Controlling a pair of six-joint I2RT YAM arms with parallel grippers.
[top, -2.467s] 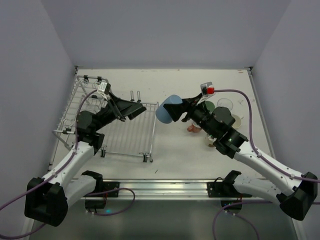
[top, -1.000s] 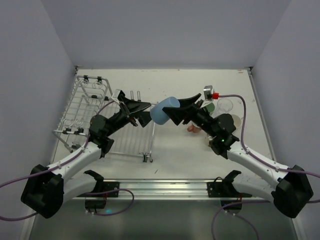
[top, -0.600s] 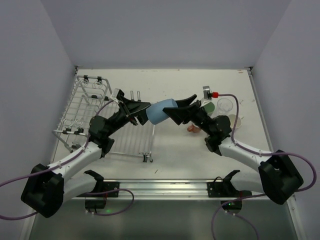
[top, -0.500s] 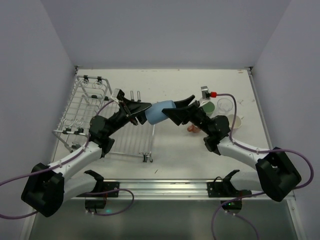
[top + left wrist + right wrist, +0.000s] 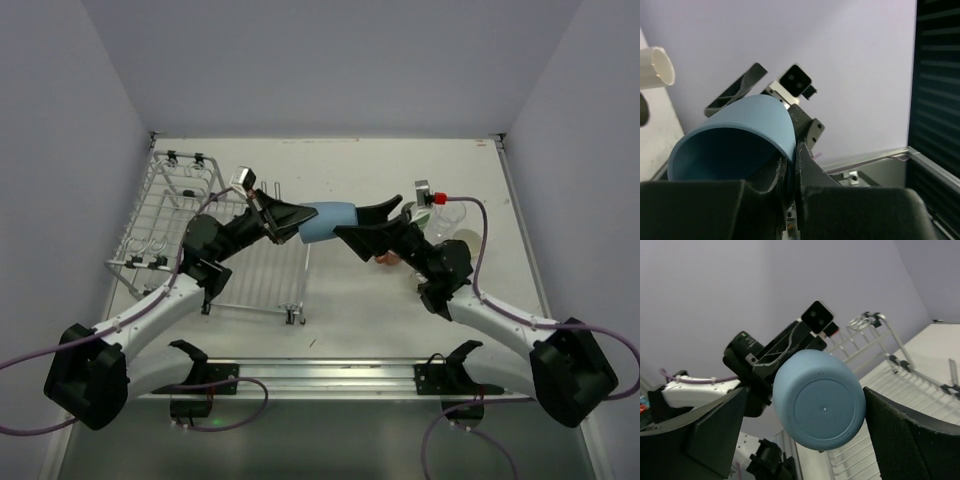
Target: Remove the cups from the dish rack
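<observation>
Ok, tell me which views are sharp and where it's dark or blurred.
Top view: even soft light, sharp throughout, only faint shadows by the arms. Left wrist view: blue cup fairly crisp, the pincer fingers below it dark and blurred. Right wrist view: cup base sharp, fingers at both sides nearly black, little detail.

Both arms have white shells on the long parts and black joints. The left arm [image 5: 140, 312] has a heavy black block at its base, in the lower left of the frame. The right arm [image 5: 505, 322] has the same block in the lower right. A thin purple cable [image 5: 478, 245] follows each arm. A small red cap [image 5: 437, 197] sits on the right wrist. The right gripper [image 5: 350, 220] has wide black fingers [image 5: 715, 437] with a fine dotted surface.
</observation>
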